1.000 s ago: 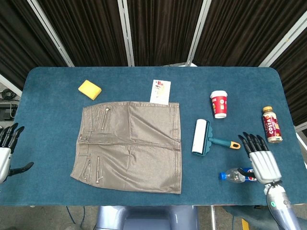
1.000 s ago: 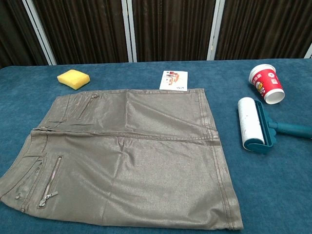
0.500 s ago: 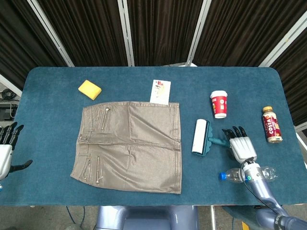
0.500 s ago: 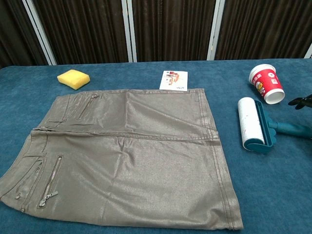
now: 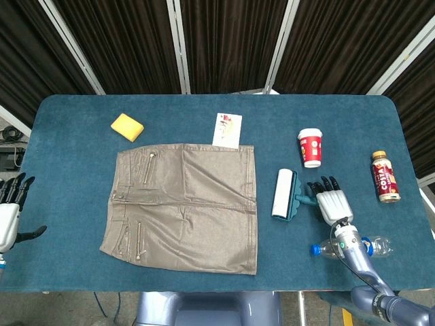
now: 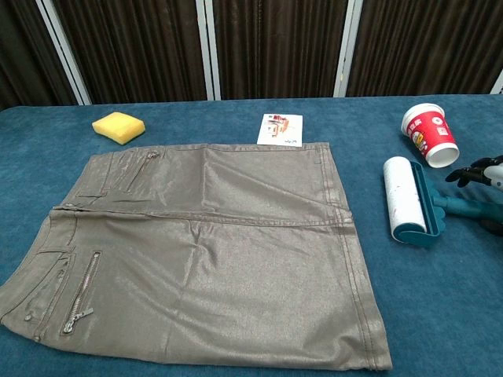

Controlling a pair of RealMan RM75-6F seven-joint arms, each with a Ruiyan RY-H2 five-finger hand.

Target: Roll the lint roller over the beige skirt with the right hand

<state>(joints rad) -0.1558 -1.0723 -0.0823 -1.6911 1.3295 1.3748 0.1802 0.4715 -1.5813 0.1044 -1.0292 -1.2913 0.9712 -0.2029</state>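
Observation:
The beige skirt [image 5: 187,204] [image 6: 204,243] lies flat in the middle of the blue table. To its right lies the lint roller [image 5: 284,193] [image 6: 403,191], a white roll in a teal frame with its handle pointing right. My right hand [image 5: 331,204] [image 6: 479,174] is over that handle with its fingers spread, and it covers the handle's end in the head view. In the chest view the fingertips show just above the teal handle, not closed around it. My left hand [image 5: 8,214] hangs at the table's left edge, fingers apart and holding nothing.
A yellow sponge [image 5: 127,126] and a printed card [image 5: 227,130] lie beyond the skirt. A red paper cup [image 5: 310,147] lies on its side just behind the roller. A brown drink bottle [image 5: 385,177] lies at the far right, and a plastic bottle [image 5: 325,249] lies under my right forearm.
My right hand has moved left from the table's right front edge to above the roller's handle, hiding the orange handle tip. The roller, the skirt and my left hand have stayed put.

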